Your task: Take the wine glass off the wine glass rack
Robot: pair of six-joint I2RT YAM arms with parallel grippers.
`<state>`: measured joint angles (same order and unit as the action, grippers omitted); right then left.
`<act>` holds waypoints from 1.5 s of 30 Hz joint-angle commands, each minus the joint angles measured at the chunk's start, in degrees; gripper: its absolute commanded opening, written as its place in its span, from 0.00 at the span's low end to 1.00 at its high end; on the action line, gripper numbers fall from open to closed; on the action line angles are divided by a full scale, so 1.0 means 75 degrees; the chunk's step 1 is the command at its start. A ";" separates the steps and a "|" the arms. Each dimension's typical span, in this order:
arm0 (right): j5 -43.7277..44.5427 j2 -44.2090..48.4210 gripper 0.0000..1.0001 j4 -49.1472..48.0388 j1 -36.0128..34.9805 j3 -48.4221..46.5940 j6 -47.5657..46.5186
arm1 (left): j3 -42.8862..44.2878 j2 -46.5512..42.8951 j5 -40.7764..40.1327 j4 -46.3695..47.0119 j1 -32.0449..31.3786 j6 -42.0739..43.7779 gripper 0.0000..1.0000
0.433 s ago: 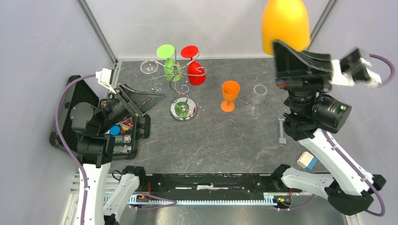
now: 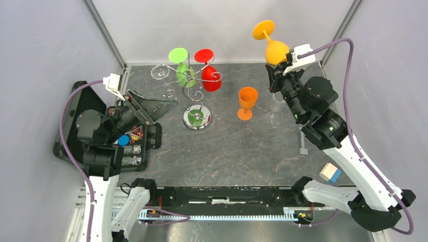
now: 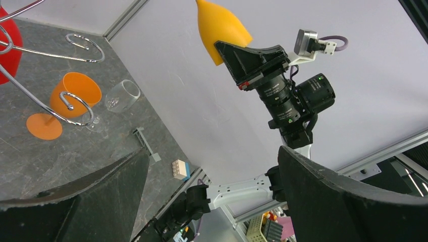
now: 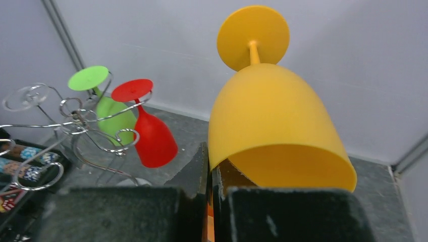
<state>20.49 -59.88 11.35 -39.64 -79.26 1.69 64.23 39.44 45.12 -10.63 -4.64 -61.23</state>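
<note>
The wine glass rack (image 2: 196, 119) is a chrome wire stand at the back left of the table. A green glass (image 2: 183, 73), a red glass (image 2: 211, 78) and a clear glass (image 2: 160, 71) hang upside down from its curled arms. My right gripper (image 2: 277, 69) is shut on the rim of a yellow wine glass (image 2: 276, 50). It holds the glass foot-up in the air at the back right, clear of the rack. In the right wrist view one finger (image 4: 194, 174) is outside the yellow glass's (image 4: 270, 113) wall and the other is inside. My left gripper (image 2: 154, 107) is open and empty, left of the rack.
An orange glass (image 2: 247, 102) stands upright on the table right of the rack. A clear glass (image 3: 122, 95) stands beside it, mostly hidden by my right arm from above. A black tray (image 2: 134, 147) of small parts lies at the left. A white-and-blue block (image 2: 330, 172) and a grey bar (image 2: 303, 144) lie at the right.
</note>
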 commanded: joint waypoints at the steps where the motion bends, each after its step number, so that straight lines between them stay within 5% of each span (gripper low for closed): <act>1: 0.0756 0.0423 0.00 0.0200 -0.0012 -0.0254 -0.0775 | -0.0001 -0.0042 -0.0040 0.0085 0.0008 0.0289 1.00; 7: 0.0703 0.0573 0.00 0.0736 -0.0012 -0.0400 -0.0829 | -0.0021 -0.0050 -0.0062 0.0082 0.0012 0.0289 1.00; 20: 0.0783 -0.0601 0.00 0.4594 0.0181 -0.2170 -0.1012 | -0.0114 -0.0123 -0.0031 0.0082 0.0010 0.0300 1.00; 24: 0.0371 -0.1145 0.00 0.5043 0.1157 -0.2329 -0.1046 | -0.0132 -0.0162 0.0007 0.0074 0.0010 0.0302 1.00; 30: -0.1369 -0.1568 0.00 0.4955 0.4199 -0.1951 -0.0873 | -0.0199 -0.0254 0.0051 -0.0106 0.0014 0.0450 1.00; 34: -0.2196 -0.1920 0.00 0.4912 0.5436 -0.1376 -0.0724 | -0.0214 -0.0263 0.0124 -0.0206 0.0003 0.0555 1.00; 45: -0.2338 -0.2177 0.00 0.5392 0.5859 -0.0193 -0.0638 | -0.0133 -0.0304 -0.0073 -0.0762 0.0009 0.1112 1.00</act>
<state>4.49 -77.34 51.05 4.25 -82.48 -3.70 62.94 37.71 45.10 -15.11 -4.64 -56.84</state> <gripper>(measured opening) 0.014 0.994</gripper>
